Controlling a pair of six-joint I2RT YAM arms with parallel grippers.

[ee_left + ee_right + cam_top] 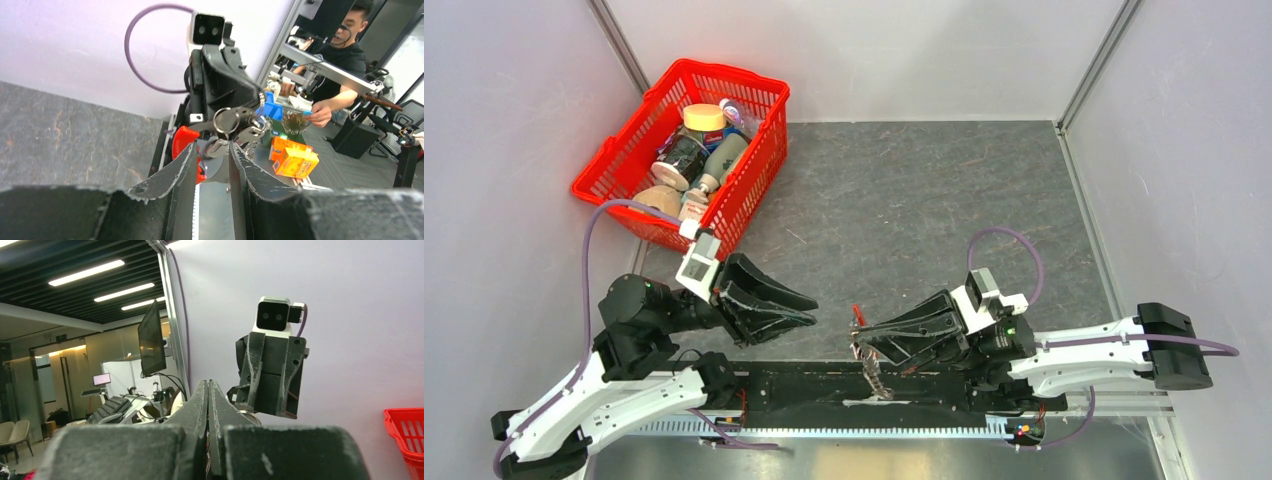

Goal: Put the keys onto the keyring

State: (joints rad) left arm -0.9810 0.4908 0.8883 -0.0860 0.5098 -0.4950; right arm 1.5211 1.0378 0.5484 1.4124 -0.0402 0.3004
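Observation:
My right gripper (857, 336) is shut on the keyring (857, 318) and holds it above the near table edge. The red tag sticks up at the fingertips and small metal keys (876, 377) dangle below. In the left wrist view the silver ring (226, 120), the red tag (183, 142) and silvery keys (250, 134) hang at the right gripper's tips. My left gripper (813, 309) is open and empty, a short way left of the keyring and pointing at it; its tips (212, 146) frame the ring from the near side. In the right wrist view my right gripper (208, 382) is closed, with metal glinting between the pads.
A red basket (624, 160) with bottles and jars stands at the back left, and its rim shows in the right wrist view (407, 432). A black strip (824, 385) runs along the near table edge below both grippers. White walls enclose the grey tabletop (924, 200).

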